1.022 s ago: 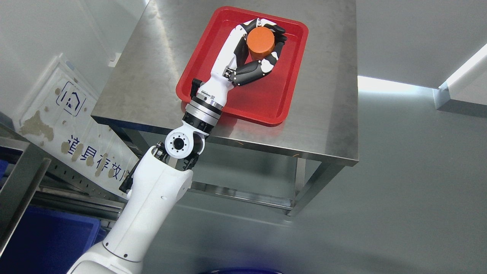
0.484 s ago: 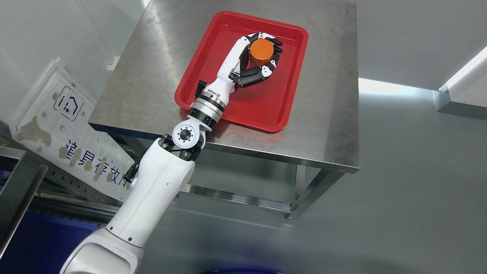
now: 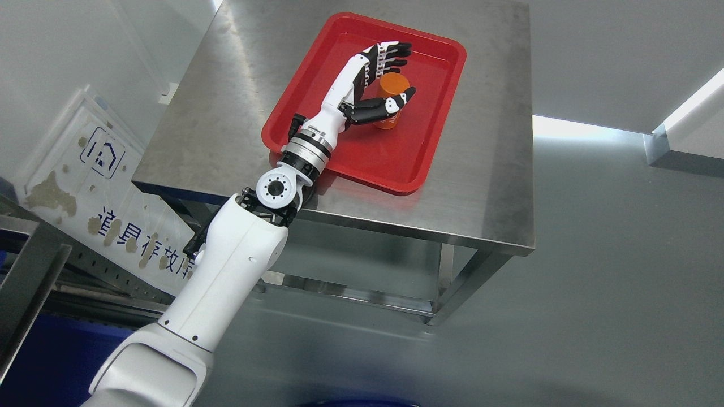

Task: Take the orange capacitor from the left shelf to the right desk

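One view only, from the head camera, looking down on a brushed stainless-steel surface (image 3: 226, 102) on angular metal legs, standing on a grey glossy floor (image 3: 594, 294) that reflects strips of light. A red tray (image 3: 396, 164) lies on the surface, near the middle of its width. The orange capacitor (image 3: 392, 96) stands upright inside the tray, in its upper half. The left robot hand (image 3: 379, 79) reaches in from the lower left on a white arm; its fingers (image 3: 393, 53) are spread wide, extended just beyond the capacitor's far side, while the thumb (image 3: 396, 103) crosses in front of the capacitor's lower body, so nothing is gripped. At left, a white sign (image 3: 102, 198) with blue characters leans against the wall beside a metal shelf frame (image 3: 28, 271), with a blue bin (image 3: 34, 362) below it.
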`<state>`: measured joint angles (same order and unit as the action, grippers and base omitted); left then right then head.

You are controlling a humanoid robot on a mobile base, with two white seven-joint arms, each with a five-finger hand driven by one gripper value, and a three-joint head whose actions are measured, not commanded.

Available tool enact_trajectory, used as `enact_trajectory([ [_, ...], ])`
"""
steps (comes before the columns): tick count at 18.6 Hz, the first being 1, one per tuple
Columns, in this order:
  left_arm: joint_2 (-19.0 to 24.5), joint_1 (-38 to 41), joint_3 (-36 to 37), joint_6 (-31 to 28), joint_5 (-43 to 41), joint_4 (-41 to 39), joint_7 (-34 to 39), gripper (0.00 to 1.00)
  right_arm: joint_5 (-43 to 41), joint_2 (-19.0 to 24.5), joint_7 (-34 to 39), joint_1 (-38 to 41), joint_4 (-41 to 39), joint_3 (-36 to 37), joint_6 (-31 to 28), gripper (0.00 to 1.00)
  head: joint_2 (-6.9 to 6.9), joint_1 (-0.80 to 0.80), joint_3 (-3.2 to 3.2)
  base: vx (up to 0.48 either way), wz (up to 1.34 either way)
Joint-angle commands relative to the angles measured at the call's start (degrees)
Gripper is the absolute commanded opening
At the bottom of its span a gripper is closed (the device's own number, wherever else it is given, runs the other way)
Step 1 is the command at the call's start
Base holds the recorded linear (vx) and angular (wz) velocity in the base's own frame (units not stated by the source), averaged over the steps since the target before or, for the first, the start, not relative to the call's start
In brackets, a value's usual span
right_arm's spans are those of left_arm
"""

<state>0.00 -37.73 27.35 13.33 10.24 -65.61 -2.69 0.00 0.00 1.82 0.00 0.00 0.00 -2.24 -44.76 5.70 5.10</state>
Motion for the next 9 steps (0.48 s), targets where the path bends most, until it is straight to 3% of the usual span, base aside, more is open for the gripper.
enact_trajectory([
  [1,1.0,-5.2,-8.2,-0.1,0.0,1.9,-0.4,0.92,0.3,-1.0,0.0,-0.1,-1.9,0.6,0.0,1.00,0.00,0.00,0.00,0.000,0.00],
  [4,1.0,-7.4,-14.1,-0.4,0.1,-2.9,-0.5,0.96,0.3,-1.0,0.0,-0.1,-1.9,0.6,0.0,1.00,0.00,0.00,0.00,0.000,0.00],
  [9,1.0,-5.4,-26.9,-7.5,0.2,-10.5,-0.6,0.96,0.3,-1.0,0.0,-0.1,-1.9,0.6,0.0,1.00,0.00,0.00,0.00,0.000,0.00],
])
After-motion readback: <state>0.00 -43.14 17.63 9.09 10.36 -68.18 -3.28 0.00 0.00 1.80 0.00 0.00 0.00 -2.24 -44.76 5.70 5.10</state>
